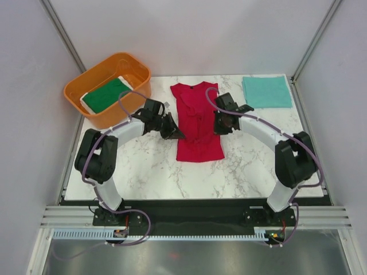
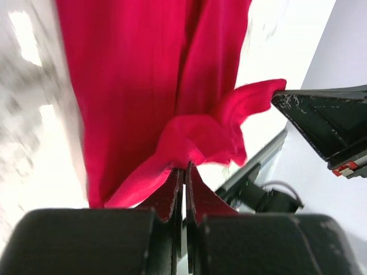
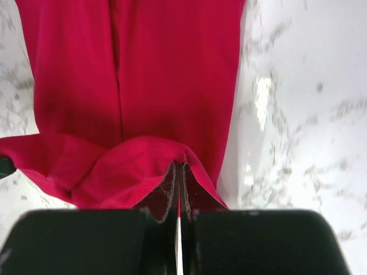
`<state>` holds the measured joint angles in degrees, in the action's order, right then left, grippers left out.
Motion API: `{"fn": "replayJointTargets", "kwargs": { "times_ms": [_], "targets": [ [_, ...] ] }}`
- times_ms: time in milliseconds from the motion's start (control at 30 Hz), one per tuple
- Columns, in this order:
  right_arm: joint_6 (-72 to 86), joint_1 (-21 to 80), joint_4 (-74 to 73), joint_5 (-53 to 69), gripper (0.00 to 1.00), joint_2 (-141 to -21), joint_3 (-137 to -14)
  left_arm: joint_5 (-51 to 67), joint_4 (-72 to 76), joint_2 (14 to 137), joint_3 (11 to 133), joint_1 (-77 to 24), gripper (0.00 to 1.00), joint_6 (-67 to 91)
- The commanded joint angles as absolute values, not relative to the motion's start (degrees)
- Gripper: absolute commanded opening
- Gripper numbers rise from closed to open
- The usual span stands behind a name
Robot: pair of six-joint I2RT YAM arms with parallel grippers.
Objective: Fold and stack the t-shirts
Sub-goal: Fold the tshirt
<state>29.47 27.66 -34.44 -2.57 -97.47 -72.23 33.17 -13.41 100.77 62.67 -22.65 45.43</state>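
The red t-shirt (image 1: 198, 123) lies lengthwise on the marble table, its sides folded in. My left gripper (image 1: 175, 133) is shut on its left edge; the left wrist view shows the red cloth (image 2: 143, 86) pinched between the fingertips (image 2: 184, 172). My right gripper (image 1: 219, 122) is shut on its right edge; the right wrist view shows red cloth (image 3: 160, 86) bunched at the tips (image 3: 179, 169). The teal t-shirt (image 1: 266, 91) lies folded at the back right. The dark green t-shirt (image 1: 107, 94) lies in the orange tub (image 1: 83, 89).
The orange tub stands at the back left corner of the table. The right gripper's finger (image 2: 327, 123) shows at the right of the left wrist view. Grey walls enclose the table on three sides.
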Motion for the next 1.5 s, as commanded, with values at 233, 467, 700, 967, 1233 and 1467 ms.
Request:
{"fn": "replayJointTargets", "kwargs": {
  "times_ms": [233, 467, 700, 967, 1233, 1467],
  "targets": [
    [23.64, 21.36, -35.77, -0.18, 0.0, -115.03, -93.32, 37.0, -15.2, 115.48, 83.92, -17.14, 0.02, 40.87],
    [24.17, 18.37, -36.38, 2.2, 0.0, -119.53, -98.61, 37.27, -17.4, 122.78, 92.89, -16.26, 0.02, 40.87],
    [23.99, 16.61, -37.0, 4.04, 0.0, -123.57, -103.71, 35.17, -19.77, 126.12, 96.94, -15.47, 0.02, 41.05],
    [24.34, 14.5, -36.91, 5.01, 0.0, -125.68, -105.73, 32.7, -22.32, 127.79, 99.84, -15.12, 0.02, 39.9],
    [24.79, 13.54, -34.1, 8.09, 0.0, -121.12, -103.8, 28.39, -24.52, 127.09, 99.93, -14.94, 0.02, 38.94],
    [25.4, 12.75, -33.66, 10.19, 0.0, -123.4, -107.05, 27.6, -25.49, 127.97, 101.95, -14.68, 0.02, 39.64]
  ]
}}
